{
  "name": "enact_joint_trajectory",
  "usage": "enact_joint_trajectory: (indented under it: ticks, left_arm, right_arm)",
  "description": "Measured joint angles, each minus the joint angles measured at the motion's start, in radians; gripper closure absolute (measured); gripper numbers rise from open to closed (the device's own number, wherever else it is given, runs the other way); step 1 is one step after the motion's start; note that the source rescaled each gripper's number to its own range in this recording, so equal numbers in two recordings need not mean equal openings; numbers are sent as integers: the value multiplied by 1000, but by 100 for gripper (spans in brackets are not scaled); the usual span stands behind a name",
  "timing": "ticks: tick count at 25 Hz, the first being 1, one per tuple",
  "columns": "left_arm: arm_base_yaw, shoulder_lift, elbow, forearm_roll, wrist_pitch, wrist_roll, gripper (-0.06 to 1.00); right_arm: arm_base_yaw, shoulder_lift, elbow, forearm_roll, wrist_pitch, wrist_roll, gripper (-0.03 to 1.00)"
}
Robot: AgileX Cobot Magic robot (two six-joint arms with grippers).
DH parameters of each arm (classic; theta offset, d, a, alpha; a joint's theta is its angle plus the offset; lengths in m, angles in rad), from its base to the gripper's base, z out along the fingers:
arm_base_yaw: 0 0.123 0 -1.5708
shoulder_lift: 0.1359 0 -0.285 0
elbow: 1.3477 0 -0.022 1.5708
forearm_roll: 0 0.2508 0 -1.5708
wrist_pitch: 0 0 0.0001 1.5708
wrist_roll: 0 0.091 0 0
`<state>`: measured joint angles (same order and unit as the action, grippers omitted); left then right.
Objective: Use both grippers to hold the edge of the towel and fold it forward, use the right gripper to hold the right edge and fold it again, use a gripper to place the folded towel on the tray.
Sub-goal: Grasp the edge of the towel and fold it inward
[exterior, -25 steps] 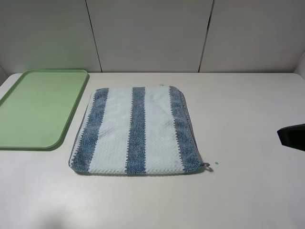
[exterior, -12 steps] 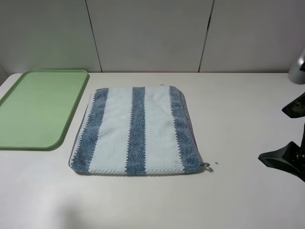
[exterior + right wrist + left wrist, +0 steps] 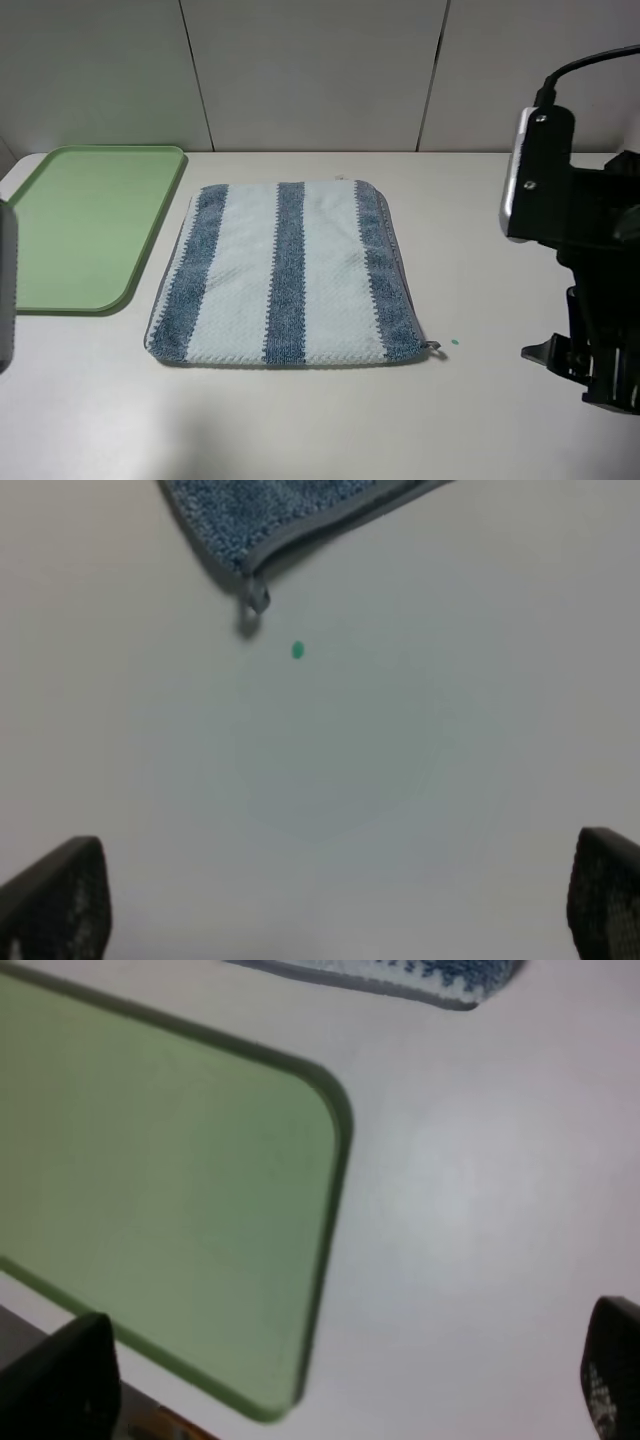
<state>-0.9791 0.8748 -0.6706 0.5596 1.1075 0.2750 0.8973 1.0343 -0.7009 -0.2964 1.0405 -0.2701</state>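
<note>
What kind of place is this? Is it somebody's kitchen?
Probably not a kitchen. It looks like a robot test lab: a black robot arm hangs over a plain white table, bare grey wall panels stand behind, and a striped towel and a green tray are laid out.

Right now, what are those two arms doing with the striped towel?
Left gripper open, near a corner of the tray. Right gripper open, short of the towel. Towel flat, untouched. Only a green speck nearby.
</note>
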Motion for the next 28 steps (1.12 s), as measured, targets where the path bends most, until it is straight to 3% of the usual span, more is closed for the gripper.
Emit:
enact_joint_trajectory:
  ticks: [3,15,21,28]
  left_arm:
    - [-31,49,0,17,-25,18,4]
    - [-35,105,0,22,-177,91,4]
    - [-35,208,0,31,-249,99,4]
    - [-35,292,0,46,-281,99,4]
  right_arm:
    - [19,41,0,-33,-25,-31,-3]
    - [19,233,0,-44,-158,-184,-3]
    - [19,348,0,-47,-277,-200,-3]
    - [19,419,0,-52,-344,-202,-3]
